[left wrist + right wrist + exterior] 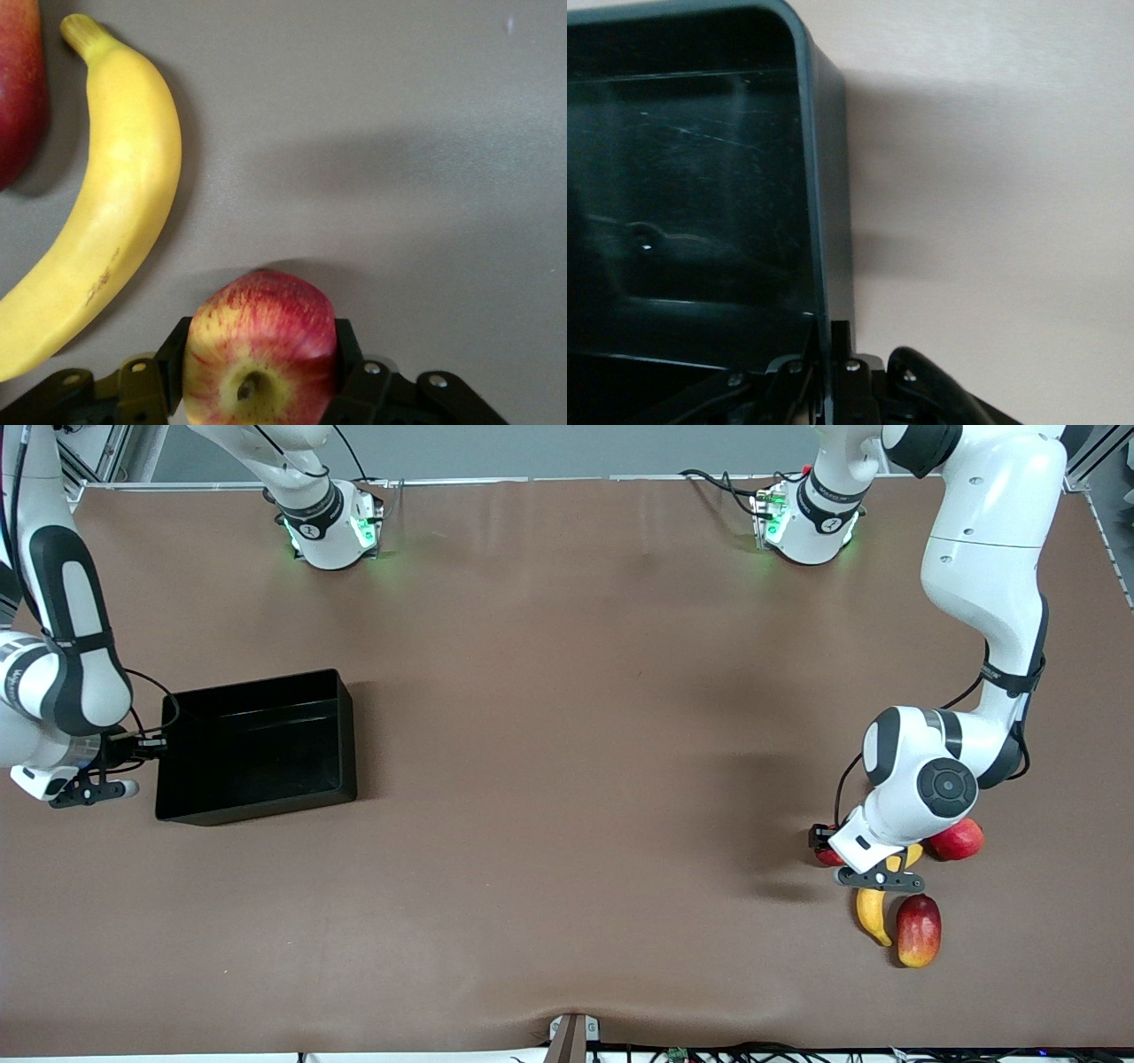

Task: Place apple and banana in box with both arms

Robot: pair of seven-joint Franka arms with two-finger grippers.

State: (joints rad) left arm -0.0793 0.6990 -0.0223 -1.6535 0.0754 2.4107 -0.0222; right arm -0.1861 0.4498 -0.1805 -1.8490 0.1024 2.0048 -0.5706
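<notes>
Mango [919,930]: nearest the front camera we find one oblong fruit, red fading to yellow at its lower end, smooth-skinned, lying just beside the banana.
Banana [873,917]: one, curved, matte yellow with a short stub stem; in the left wrist view [106,204] we see a faint brown scuff along its flank. Its upper end runs under the left gripper.
Apple [261,354]: one, small and round, red streaked over yellow, with a yellowish stem dimple facing the wrist camera. It sits on the table at the left arm's end, beside the banana.
Other fruit: we count one smooth pinkish-red round fruit [957,839] partly under the left arm's wrist.
Left gripper [873,868]: the arm folds sharply down from its base, wrist low over the fruit cluster; we see its black fingers [350,350] pressed against the apple's two sides.
Box [257,744]: one, rectangular, glossy black plastic with rounded corners and fine scratches inside, standing at the right arm's end of the table.
Right gripper [146,746]: the arm bends in from the table's edge, hand tilted slightly from straight down; its fingers [842,341] pinch the box's thin end wall.
Table [567,779]: brown, matte, faintly wrinkled covering.
</notes>
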